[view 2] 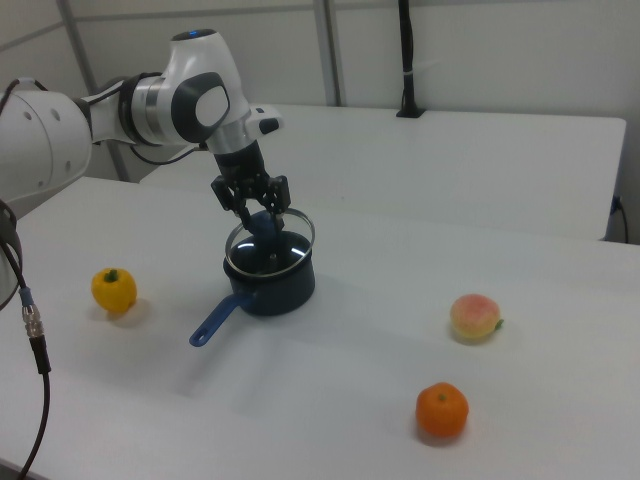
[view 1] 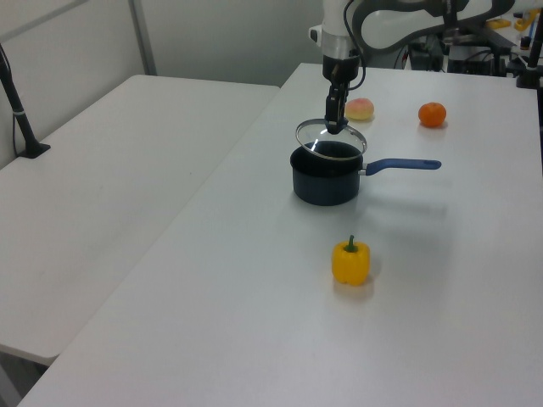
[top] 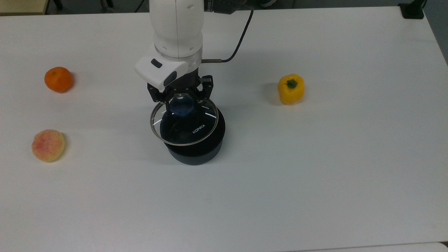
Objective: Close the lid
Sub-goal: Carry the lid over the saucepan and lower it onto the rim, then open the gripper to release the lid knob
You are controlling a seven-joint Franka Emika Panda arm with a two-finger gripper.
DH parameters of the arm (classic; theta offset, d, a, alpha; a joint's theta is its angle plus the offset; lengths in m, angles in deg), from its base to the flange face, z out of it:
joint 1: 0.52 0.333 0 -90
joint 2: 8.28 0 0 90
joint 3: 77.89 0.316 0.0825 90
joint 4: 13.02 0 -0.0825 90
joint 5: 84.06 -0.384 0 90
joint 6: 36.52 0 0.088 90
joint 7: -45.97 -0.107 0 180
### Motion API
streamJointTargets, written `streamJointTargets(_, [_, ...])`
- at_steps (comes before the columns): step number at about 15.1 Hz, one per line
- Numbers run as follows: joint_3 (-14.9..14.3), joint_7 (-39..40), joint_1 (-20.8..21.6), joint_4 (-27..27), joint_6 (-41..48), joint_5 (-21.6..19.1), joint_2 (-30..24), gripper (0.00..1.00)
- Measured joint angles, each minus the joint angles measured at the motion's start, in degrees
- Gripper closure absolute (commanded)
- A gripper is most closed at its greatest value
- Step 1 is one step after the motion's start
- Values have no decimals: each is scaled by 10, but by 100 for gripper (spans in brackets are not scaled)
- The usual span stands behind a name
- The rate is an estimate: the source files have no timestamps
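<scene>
A wide white table (top: pixel 315 175) carries everything, and a second white table (view 1: pixel 93 178) stands beside it in the left view; the dark saucepan (top: pixel 192 147) sits near the middle, and its blue handle (view 1: pixel 403 164) points to the left view's right. The gripper (top: pixel 182 99) hangs over the pan with its two fingers closed on the blue knob (top: pixel 181 106) of the lid (top: pixel 184 126); the lid is in the air just above the pan's mouth, tilted, and not seated on the rim; in the top view it sits a little toward the top view's left of the pan. A yellow pepper (top: pixel 291 88) stands well apart on the top view's right; an orange (top: pixel 58 79) and a peach (top: pixel 48 145) lie far on the top view's left.
</scene>
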State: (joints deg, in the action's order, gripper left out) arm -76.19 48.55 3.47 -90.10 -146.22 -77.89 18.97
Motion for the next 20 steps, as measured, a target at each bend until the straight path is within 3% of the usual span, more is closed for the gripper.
streamJointTargets(20, [1, -12, 13, 0, -17, 10, 21, 77])
